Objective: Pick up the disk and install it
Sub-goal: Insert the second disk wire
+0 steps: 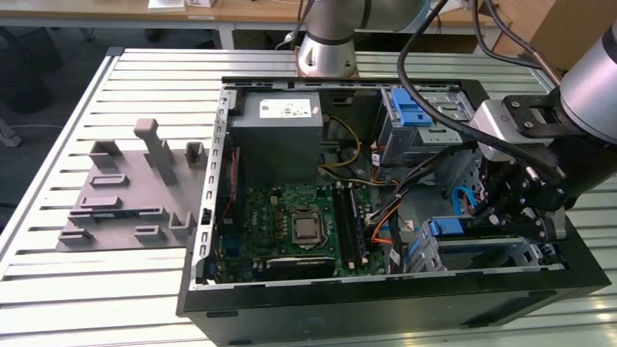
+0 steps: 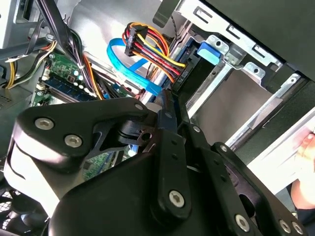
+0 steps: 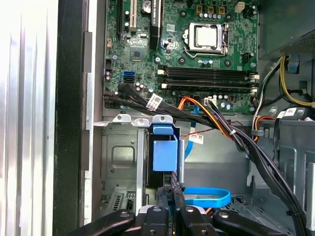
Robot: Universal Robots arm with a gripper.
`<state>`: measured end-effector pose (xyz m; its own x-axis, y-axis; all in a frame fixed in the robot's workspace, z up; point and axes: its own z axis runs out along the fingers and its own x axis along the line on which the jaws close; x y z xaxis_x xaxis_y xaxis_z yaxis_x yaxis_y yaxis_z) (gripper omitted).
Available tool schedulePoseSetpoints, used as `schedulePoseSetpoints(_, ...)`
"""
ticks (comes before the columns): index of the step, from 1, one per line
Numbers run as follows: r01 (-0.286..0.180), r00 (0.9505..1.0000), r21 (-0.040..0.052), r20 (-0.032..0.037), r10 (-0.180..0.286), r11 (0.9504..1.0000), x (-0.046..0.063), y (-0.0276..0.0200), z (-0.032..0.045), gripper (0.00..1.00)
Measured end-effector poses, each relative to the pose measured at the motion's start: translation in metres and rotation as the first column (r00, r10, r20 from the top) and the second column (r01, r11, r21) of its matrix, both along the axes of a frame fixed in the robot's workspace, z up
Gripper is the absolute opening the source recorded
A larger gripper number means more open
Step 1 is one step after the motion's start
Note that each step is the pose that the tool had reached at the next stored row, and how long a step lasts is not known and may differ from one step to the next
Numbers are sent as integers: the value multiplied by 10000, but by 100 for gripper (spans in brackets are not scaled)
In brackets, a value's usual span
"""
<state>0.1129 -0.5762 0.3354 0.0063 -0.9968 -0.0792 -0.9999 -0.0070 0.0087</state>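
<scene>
- Setting: slatted light-grey workbench (image 1: 58, 210) with an open black computer case (image 1: 386, 303) lying on its side in the centre of the exterior view. A grey fixture plate (image 1: 126, 195) with upright pegs sits at centre left, well apart from the work.
- Exterior view: the arm's black gripper (image 1: 516, 217) is lowered inside the case at right of frame, over the silver drive cage (image 1: 482, 253) at lower right. Judged: it is low and inside the case wall because the bay opens upward there. The grey power supply box (image 1: 279, 130) sits at upper centre and the green motherboard (image 1: 289, 224) at lower centre.
- Second wrist view: the gripper body crosses the lower half of the frame. The jaws look drawn close together on a thin dark-and-blue edge at frame centre; judged to be the disk (image 2: 170, 118), but only a sliver shows. A bundle of red, yellow and black power wires (image 2: 152, 49) and a flat blue data cable (image 2: 133, 69) lie just beyond it.
- First wrist view: the disk (image 3: 164, 152) shows edge-on at lower centre, blue bracket uppermost, standing in the cage slot beside the motherboard's edge. Its long axis runs up-down in frame, leading end toward the motherboard. The gripper (image 3: 172, 194) pinches its near end. Judged: the edge grip keeps the flat faces free to slide between the cage rails.
</scene>
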Motion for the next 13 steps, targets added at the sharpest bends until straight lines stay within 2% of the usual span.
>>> schedulePoseSetpoints(13,95,10000,39,0,-95,9999,0,-1,6,16)
